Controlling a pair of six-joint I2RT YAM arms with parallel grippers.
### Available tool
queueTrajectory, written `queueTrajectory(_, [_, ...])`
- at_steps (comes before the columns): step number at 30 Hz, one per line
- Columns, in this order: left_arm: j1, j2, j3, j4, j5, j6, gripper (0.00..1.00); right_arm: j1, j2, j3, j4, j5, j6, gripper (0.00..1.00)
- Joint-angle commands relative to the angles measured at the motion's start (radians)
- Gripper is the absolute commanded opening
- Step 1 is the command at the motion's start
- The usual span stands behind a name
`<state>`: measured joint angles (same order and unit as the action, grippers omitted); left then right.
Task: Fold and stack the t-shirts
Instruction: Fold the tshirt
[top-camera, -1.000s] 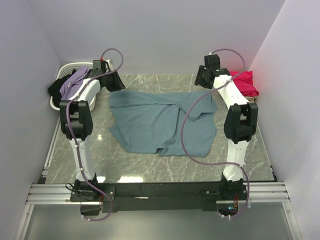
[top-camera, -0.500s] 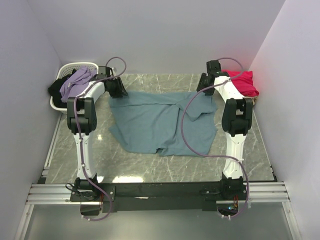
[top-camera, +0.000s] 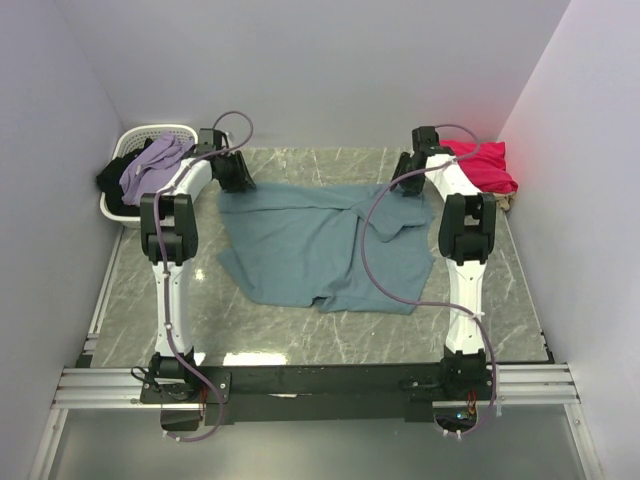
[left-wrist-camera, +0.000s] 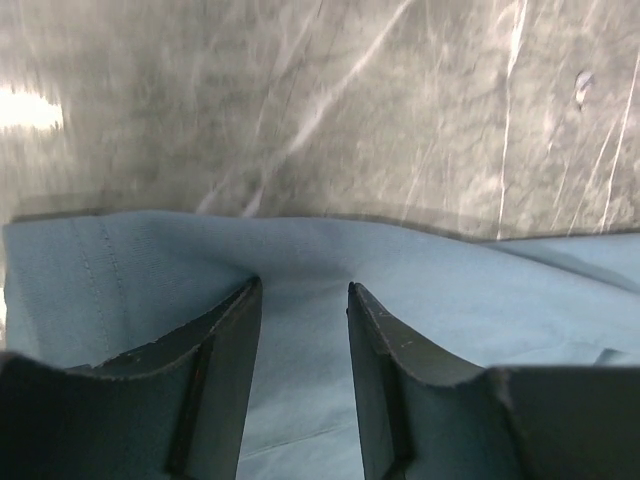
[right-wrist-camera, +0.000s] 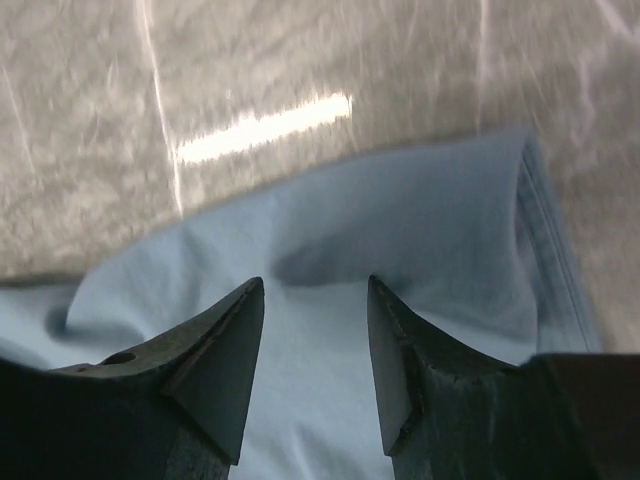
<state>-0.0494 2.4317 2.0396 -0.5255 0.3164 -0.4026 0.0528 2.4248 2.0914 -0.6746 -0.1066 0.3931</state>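
I reach both arms far out across the table. My left arm (top-camera: 165, 230) goes up, then bends in toward the middle at its far end. My right arm (top-camera: 465, 235) does the same from the other side. My left gripper (left-wrist-camera: 300, 285) points down, its two fingers (left-wrist-camera: 215, 370) a little apart. My right gripper (right-wrist-camera: 315, 282) points down too, its fingers (right-wrist-camera: 215, 360) a little apart.

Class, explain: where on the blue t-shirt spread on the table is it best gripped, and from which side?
Grip the two far corners from above. The blue t-shirt lies spread on the table with a fairly straight far edge; the left claw and right claw stand open over its ends.
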Motion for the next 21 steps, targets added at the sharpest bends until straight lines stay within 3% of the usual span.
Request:
queueTrajectory(1, [0.0, 0.095, 0.102, -0.067, -0.036, 0.039, 0.47, -0.025, 0.056, 0.099, -0.037, -0.03, 0.027, 0.53])
queueTrajectory(11, [0.048, 0.222, 0.287, -0.076, -0.028, 0.024, 0.52, -0.097, 0.192, 0.358, -0.071, -0.096, 0.098, 0.55])
queueTrajectory(18, [0.123, 0.19, 0.268, 0.01, -0.016, 0.01, 0.57, -0.116, 0.12, 0.312, 0.062, -0.102, 0.055, 0.56])
queueTrajectory(21, [0.125, 0.127, 0.216, 0.083, 0.081, -0.008, 0.63, -0.111, 0.007, 0.124, 0.205, -0.197, 0.024, 0.57])
